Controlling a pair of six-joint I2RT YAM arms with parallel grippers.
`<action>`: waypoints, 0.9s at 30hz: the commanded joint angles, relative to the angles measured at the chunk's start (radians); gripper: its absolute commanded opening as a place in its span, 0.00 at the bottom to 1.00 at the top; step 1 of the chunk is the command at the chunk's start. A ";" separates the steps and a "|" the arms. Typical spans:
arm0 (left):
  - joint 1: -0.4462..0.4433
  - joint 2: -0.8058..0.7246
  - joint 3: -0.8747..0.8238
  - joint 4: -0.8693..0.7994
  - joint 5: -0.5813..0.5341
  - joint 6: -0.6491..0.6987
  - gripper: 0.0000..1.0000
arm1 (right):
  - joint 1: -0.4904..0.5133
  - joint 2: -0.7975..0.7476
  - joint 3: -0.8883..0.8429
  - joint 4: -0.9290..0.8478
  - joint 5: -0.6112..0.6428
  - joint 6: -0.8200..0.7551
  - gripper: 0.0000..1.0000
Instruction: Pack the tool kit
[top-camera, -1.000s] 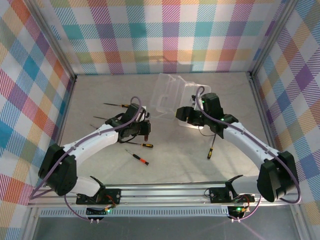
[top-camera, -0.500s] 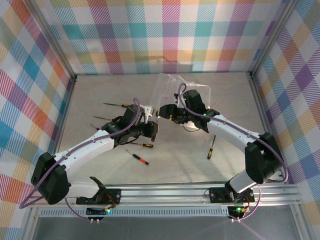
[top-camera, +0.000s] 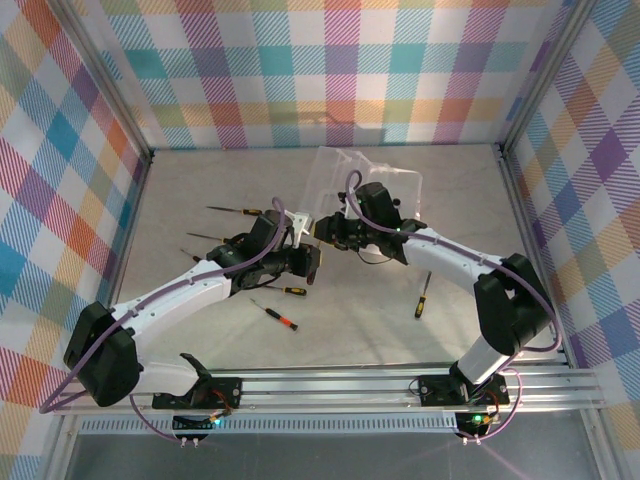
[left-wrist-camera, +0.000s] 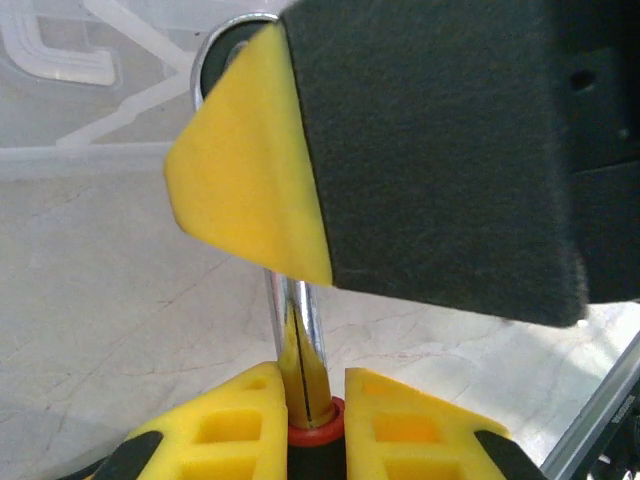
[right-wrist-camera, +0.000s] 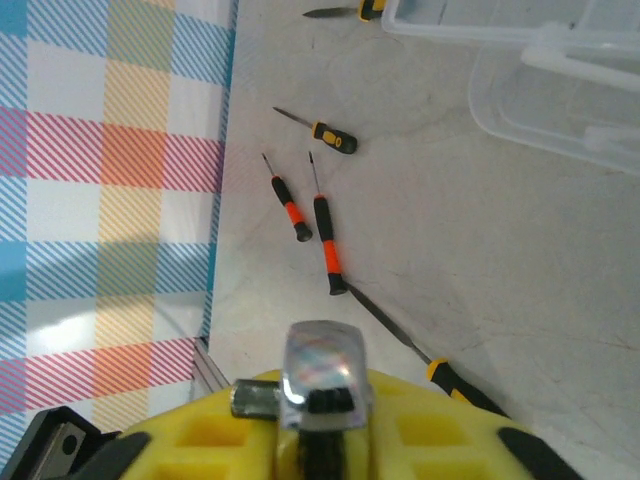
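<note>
A small tool with a chrome shaft (left-wrist-camera: 295, 320), a red collar and a black handle stands between both grippers. My left gripper (left-wrist-camera: 305, 400) is shut on its handle just below the collar. My right gripper (right-wrist-camera: 320, 410) is closing on its chrome head (right-wrist-camera: 322, 375). In the top view the left gripper (top-camera: 303, 262) and right gripper (top-camera: 325, 230) meet mid-table. The clear plastic box (top-camera: 345, 185) lies open behind them, lid (top-camera: 400, 190) to its right. Slim screwdrivers lie loose: black-orange ones (top-camera: 275, 315), (right-wrist-camera: 328, 240), (right-wrist-camera: 287, 205) and a black-yellow one (top-camera: 422, 295).
More screwdrivers lie left of the arms (top-camera: 236, 211), (top-camera: 200, 236), and one (top-camera: 283, 289) under the left gripper. A thin file with a yellow-black handle (right-wrist-camera: 420, 350) lies below the right gripper. Checkered walls (top-camera: 70, 200) enclose the table on three sides.
My right gripper swung left from beside the box to meet the left gripper. The left gripper moved right and slightly forward with the tool. The left now holds it, and the right is closing on it.
</note>
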 joint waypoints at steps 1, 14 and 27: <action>-0.023 -0.002 0.039 0.053 0.028 0.027 0.00 | 0.007 0.005 0.028 0.049 -0.018 -0.008 0.16; -0.025 -0.070 0.010 0.015 -0.012 0.044 0.61 | -0.025 -0.078 0.084 -0.057 0.093 -0.114 0.09; -0.022 -0.256 -0.143 -0.126 -0.520 -0.145 0.80 | -0.304 -0.122 0.195 -0.260 0.142 -0.273 0.10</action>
